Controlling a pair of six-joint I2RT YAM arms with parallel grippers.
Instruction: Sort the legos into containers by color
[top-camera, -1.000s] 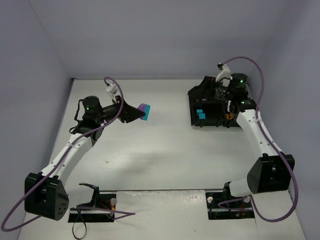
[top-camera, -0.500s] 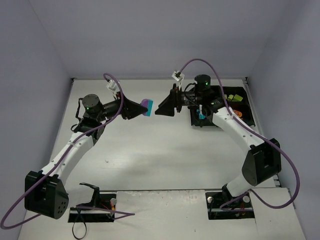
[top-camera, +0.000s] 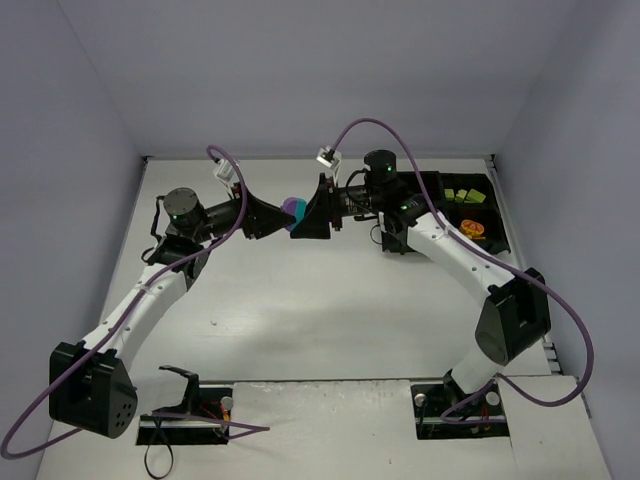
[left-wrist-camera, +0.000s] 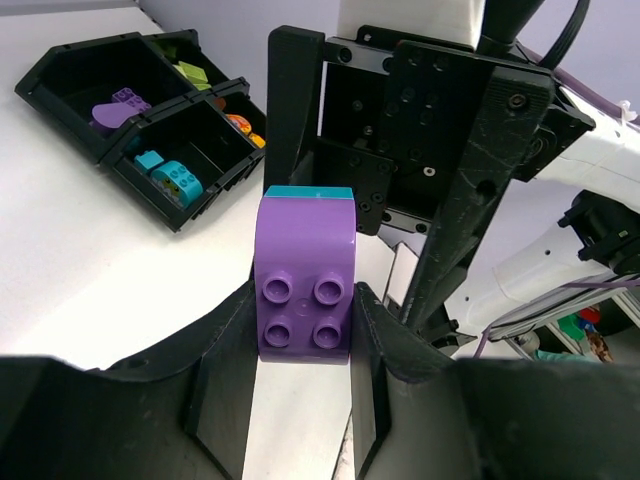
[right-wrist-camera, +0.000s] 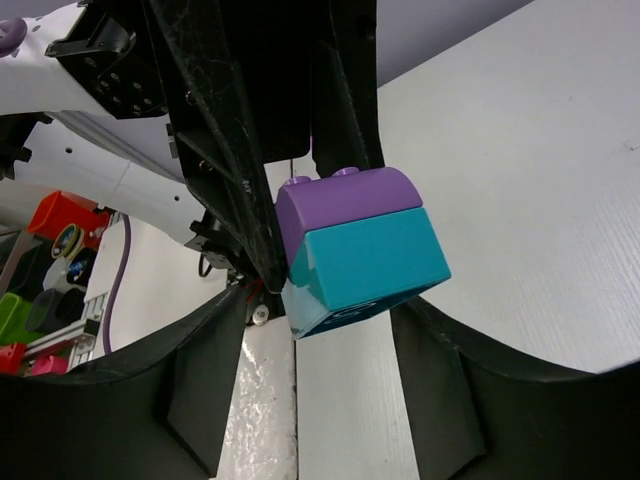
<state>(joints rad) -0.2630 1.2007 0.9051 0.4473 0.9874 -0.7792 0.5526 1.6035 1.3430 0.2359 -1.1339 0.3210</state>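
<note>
Two joined bricks are what remains of the job, as far as I can judge: a purple brick (left-wrist-camera: 303, 270) with a cyan brick (right-wrist-camera: 365, 265) pressed onto it, held in the air over the counter (top-camera: 330, 320), well apart from the tray (left-wrist-camera: 60, 122). The left tool (left-wrist-camera: 305, 330) is clamped on the purple brick, one finger against each side, with the cyan half sticking out beyond its fingertips. The right tool (right-wrist-camera: 320, 310) faces it nose to nose. Its fingers are spread and stand either side of the cyan brick with a gap showing on both sides, so it grips nothing.

The tray's four compartments each hold something (seen best from the left wrist): purple pieces (left-wrist-camera: 118, 103) in one, lime green pieces (left-wrist-camera: 192, 72) in the one behind it, cyan pieces (left-wrist-camera: 172, 175) in the nearest one and an orange piece (left-wrist-camera: 240, 125) beside those. From above the right arm hides much of the tray, so I cannot count what is in each. Each colour appears to sit in its own compartment.

My reading is that the sort is nearly done. The only bricks I can find outside the tray are the two in the air. What is left is to close the right tool on the cyan brick, pull the pair apart, and drop each half in with its own colour. The split is the delicate part, since a slip would drop a brick onto the counter.
</note>
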